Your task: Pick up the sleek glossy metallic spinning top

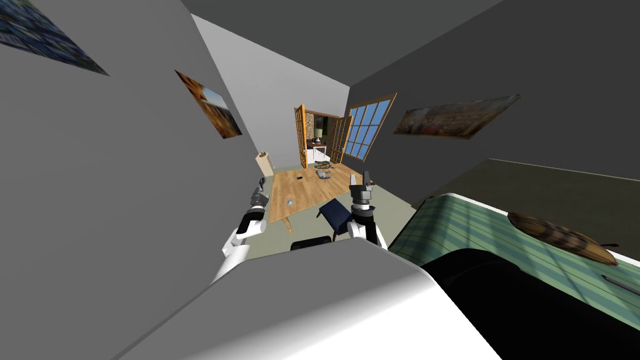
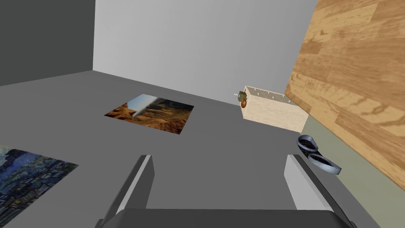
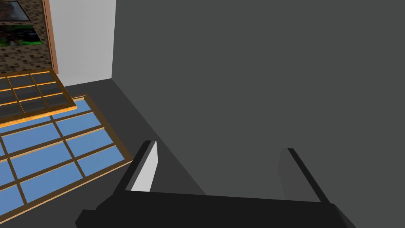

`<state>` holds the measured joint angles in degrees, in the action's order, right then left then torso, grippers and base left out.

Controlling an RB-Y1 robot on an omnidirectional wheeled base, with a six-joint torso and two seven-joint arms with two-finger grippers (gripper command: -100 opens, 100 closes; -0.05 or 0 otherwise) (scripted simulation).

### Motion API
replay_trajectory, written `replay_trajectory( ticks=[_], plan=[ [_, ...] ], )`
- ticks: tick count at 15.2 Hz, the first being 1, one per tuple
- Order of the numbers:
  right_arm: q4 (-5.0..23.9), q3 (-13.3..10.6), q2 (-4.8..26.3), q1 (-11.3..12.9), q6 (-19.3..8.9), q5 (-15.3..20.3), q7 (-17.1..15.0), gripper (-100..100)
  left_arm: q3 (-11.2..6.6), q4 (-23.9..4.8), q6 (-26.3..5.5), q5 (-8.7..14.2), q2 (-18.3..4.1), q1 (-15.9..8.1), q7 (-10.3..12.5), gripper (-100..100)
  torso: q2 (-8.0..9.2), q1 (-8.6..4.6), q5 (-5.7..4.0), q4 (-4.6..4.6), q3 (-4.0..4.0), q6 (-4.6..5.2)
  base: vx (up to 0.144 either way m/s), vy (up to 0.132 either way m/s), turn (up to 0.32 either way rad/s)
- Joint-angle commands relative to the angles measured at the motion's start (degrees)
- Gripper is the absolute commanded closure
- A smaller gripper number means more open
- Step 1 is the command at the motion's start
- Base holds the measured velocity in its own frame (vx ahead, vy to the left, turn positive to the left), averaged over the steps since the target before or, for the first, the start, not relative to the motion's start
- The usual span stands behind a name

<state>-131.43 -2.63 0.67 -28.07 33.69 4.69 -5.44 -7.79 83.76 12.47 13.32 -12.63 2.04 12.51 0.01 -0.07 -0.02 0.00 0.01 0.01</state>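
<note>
Both pincers hang raised and released, likely held clear for the approach: the left pincer [image 2: 218, 158] close by the grey wall, the right pincer [image 3: 218, 149] near a dark blue chair [image 1: 335, 214]. Beyond them, on the wooden table [image 1: 312, 190], a small pale glint is probably the spinning top [image 1: 289, 202], well apart from both.

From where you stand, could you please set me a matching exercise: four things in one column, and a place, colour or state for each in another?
1 silvery top
2 pale wooden box
3 chair
4 left gripper

A dark blue
B fingers open
C on the wooden table
D on the floor by the table's corner

Pairs: 1-C, 2-D, 3-A, 4-B
</note>
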Motion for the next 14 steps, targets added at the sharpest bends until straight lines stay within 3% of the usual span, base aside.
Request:
replay_trajectory(
  ticks=[1, 2, 3, 5, 6, 8, 9, 11, 12, 14],
  plan=[
    [0.00, 0.00, 0.00, 0.00, 0.00, 0.00, 0.00, 0, -0.15, -2.86, -0.55, 0.60, 0.16, -1.33, 0.32, -100, 0.00, 0.00, 0.00, 0.00, 0.00, 0.00, -0.010, -0.024, 0.015],
    [0.00, 0.00, 0.00, 0.00, 0.00, 0.00, 0.00, 0, -0.15, -3.29, -0.55, 0.60, 0.16, -1.33, 0.32, -100, 0.00, -0.02, 0.00, 0.00, 0.00, 0.00, -0.007, -0.020, 0.004],
    [0.00, 0.00, 0.00, 0.00, 0.00, 0.00, 0.00, 0, -0.41, -5.34, -1.59, 1.54, 0.31, -3.23, 0.80, -100, 0.00, -0.01, 0.00, -0.01, 0.00, -0.01, -0.010, -0.025, 0.015],
    [0.00, 0.00, 0.00, 0.00, 0.00, 0.00, 0.00, 0, -0.41, -6.82, -1.59, 1.54, 0.31, -3.23, 0.80, -100, 0.01, -0.04, -0.01, 0.00, 0.00, 0.00, -0.011, -0.026, 0.011],
    [0.00, 0.00, 0.00, 0.00, 0.00, 0.00, 0.00, 0, -0.68, -8.73, -2.63, 2.48, 0.50, -5.13, 1.27, -100, 0.01, -0.03, -0.01, 0.00, 0.00, 0.00, -0.012, -0.030, 0.019],
    [0.00, 0.00, 0.00, 0.00, 0.00, 0.00, 0.00, 0, -0.68, -10.34, -2.63, 2.48, 0.50, -5.13, 1.27, -100, 0.01, -0.06, -0.01, 0.00, 0.00, 0.00, -0.011, -0.027, 0.011],
    [0.00, 0.00, 0.00, 0.00, 0.00, 0.00, 0.00, 0, -0.94, -12.41, -3.67, 3.41, 0.74, -7.03, 1.75, -100, 0.01, -0.03, -0.01, 0.00, 0.00, -0.01, -0.012, -0.023, 0.017],
    [0.00, 0.00, 0.00, 0.00, 0.00, 0.00, 0.00, 0, -0.94, -13.85, -3.67, 3.41, 0.74, -7.03, 1.75, -100, 0.01, -0.04, -0.01, 0.00, 0.01, 0.00, -0.011, -0.024, 0.010],
    [0.00, 0.00, 0.00, 0.00, 0.00, 0.00, 0.00, 0, -1.20, -15.92, -4.70, 4.34, 1.02, -8.91, 2.22, -100, 0.01, -0.03, -0.01, 0.00, 0.00, 0.00, -0.010, -0.021, 0.019],
    [0.00, 0.00, 0.00, 0.00, 0.00, 0.00, 0.00, 0, -1.20, -17.33, -4.70, 4.34, 1.02, -8.91, 2.22, -100, 0.01, -0.03, 0.00, 0.00, 0.00, -0.01, -0.009, -0.021, 0.010]
  ],
)
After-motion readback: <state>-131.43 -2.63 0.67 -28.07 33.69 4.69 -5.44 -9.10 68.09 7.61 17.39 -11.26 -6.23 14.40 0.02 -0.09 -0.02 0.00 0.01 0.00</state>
